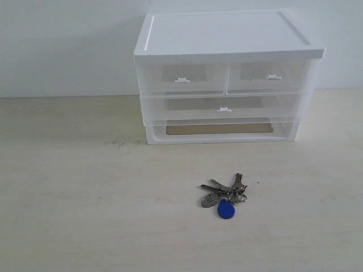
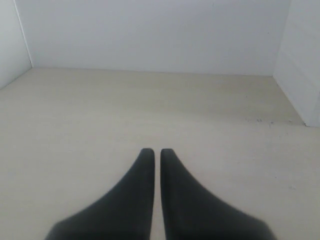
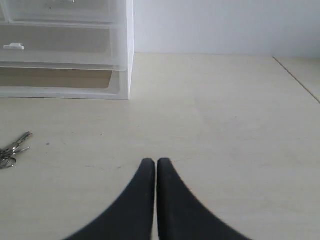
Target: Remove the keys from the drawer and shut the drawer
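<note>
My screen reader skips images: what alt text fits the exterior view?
A bunch of keys with a blue fob lies on a pale table in front of a white drawer unit; its wide drawer looks shut.

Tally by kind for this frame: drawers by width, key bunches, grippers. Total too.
half-width drawers: 2
full-width drawer: 1
bunch of keys: 1
grippers, left gripper and right gripper: 2
Total: 6
</note>
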